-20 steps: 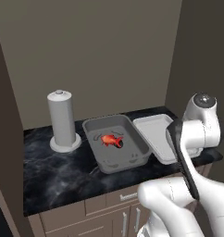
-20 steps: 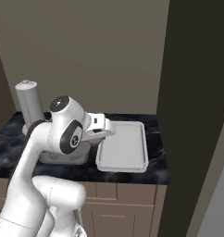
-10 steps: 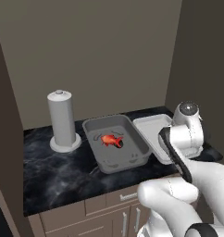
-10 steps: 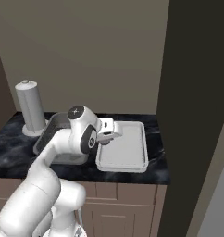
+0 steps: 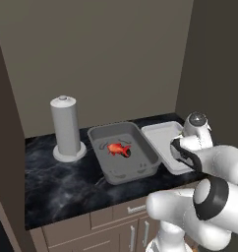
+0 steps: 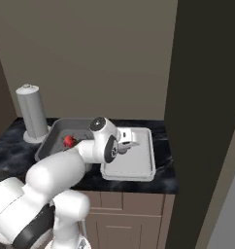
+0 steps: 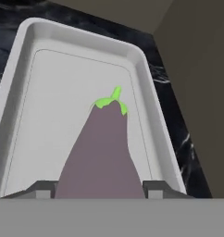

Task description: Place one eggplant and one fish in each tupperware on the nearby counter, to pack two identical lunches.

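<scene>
**Eggplant held over the pale tub, fish lies in the grey one**

Left base view: A dark marbled counter [image 5: 52,182] sits in a narrow alcove between brown walls. A tall grey cylinder [image 5: 66,127] on a round base stands at the left. Just right of it lies a grey tub [image 5: 122,151] with sloping walls, and a small red-orange fish [image 5: 119,149] rests on its floor near the middle. Beside that tub, touching or nearly so, lies a second, paler tub [image 5: 163,145] of the same shape. The white arm rises from the lower right and bends over the paler tub's right half, hiding part of it. The gripper's fingers cannot be made out here.

Right base view: The arm rises from the lower left and reaches across the counter. Its wrist hangs above the far left part of the pale tub [image 6: 139,165]. The gripper [image 6: 127,145] points toward that tub's floor; what it holds cannot be told from this side. The fish [image 6: 68,141] shows as a red spot in the grey tub [image 6: 54,138], partly behind the arm. The cylinder [image 6: 33,113] stands at the far left.

Hand view: The gripper [image 7: 101,187] is clamped on a purple eggplant [image 7: 102,152], its finger tips pressed to either side of the thick end. The green stem points away from the camera. The eggplant hangs over the floor of the pale tub [image 7: 44,92], right of its middle. Whether it touches the floor cannot be told.
</scene>
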{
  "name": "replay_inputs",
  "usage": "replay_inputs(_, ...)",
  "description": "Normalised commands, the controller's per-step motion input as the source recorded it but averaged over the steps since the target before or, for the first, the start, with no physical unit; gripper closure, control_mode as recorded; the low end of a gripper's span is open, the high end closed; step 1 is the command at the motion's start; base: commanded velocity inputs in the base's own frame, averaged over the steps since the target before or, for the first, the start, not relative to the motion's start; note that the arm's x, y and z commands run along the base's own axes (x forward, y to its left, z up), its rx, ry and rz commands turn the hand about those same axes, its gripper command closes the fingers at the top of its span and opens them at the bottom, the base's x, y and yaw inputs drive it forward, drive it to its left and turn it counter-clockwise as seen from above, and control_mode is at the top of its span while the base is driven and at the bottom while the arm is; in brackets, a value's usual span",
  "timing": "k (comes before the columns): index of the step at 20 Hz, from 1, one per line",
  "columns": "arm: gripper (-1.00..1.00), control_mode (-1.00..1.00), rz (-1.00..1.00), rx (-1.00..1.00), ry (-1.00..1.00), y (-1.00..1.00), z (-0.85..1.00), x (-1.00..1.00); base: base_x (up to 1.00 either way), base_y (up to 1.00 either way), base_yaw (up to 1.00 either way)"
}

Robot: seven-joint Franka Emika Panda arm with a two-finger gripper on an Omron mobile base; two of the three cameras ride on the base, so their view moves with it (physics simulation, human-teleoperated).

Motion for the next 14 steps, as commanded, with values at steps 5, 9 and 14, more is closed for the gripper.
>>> replay_inputs(5, -1.0, -1.0, 0.0, 0.0, 0.04, -0.11, -0.42, 0.63, 0.0, 0.0, 0.0)
replay_inputs(9, -1.0, -1.0, 0.0, 0.0, 0.04, -0.19, -0.37, 0.71, 0.0, 0.0, 0.0)
replay_inputs(14, -1.0, -1.0, 0.0, 0.0, 0.06, -0.33, -0.22, 0.57, 0.0, 0.0, 0.0)
